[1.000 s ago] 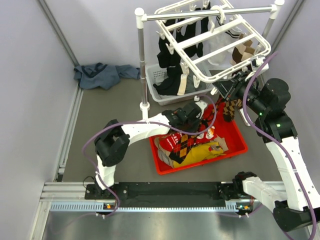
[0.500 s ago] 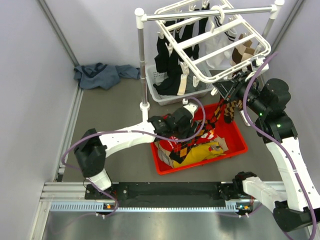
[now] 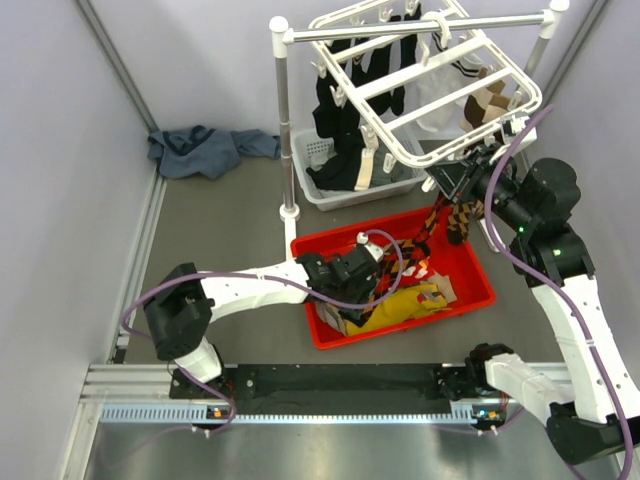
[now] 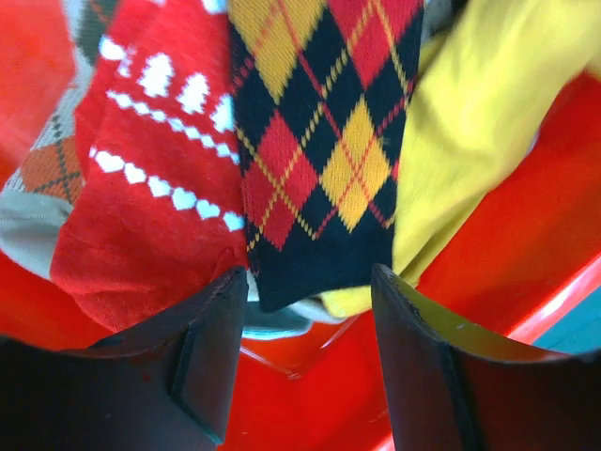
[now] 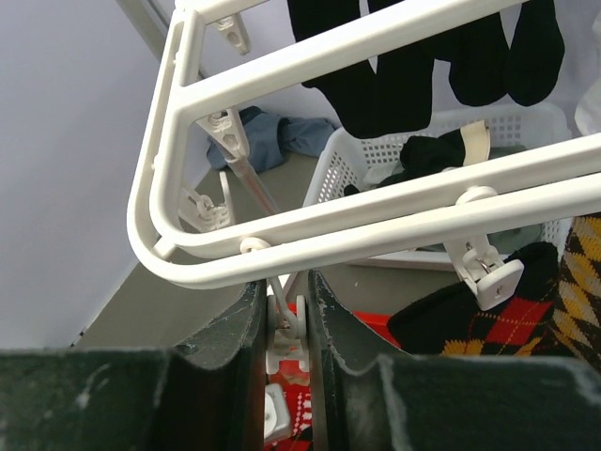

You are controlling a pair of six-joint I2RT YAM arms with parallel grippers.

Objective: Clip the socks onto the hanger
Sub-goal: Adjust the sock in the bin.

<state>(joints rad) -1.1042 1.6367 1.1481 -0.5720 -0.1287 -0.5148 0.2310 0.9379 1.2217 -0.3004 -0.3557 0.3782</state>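
Our left hand (image 4: pixel 310 291) was down in the red bin (image 3: pixel 472 268), its fingers wide apart and holding nothing. A black sock (image 4: pixel 319 160) with red and orange diamonds lay right between them. A red sock (image 4: pixel 160 188) touched it on one side and a yellow cloth (image 4: pixel 470 113) on the other. If the hand closed there, we think it could grab those two as well, because they lay so tight together. It could also pinch only the sock's edge, and then the sock might slip out on the way up.

Our right hand (image 5: pixel 286 310) was narrow, pinched on a small white clip (image 5: pixel 285 331) under the hanger (image 5: pixel 376 235). The hanger hung tilted from the rod (image 3: pixel 420 25), above the bin's far side. If the clip slipped free, it might snap shut with no sock in it. A pull could also swing the hanger.

A hung sock (image 3: pixel 460 215) dangled just beside that hand and could get bumped. The bin's walls closed in the left hand. The way up was tight, with the hanger's bars, the post (image 3: pixel 284 120) and the white basket (image 3: pixel 312 150) all near. More open room lay left of the bin, over the bench (image 3: pixel 220 230).
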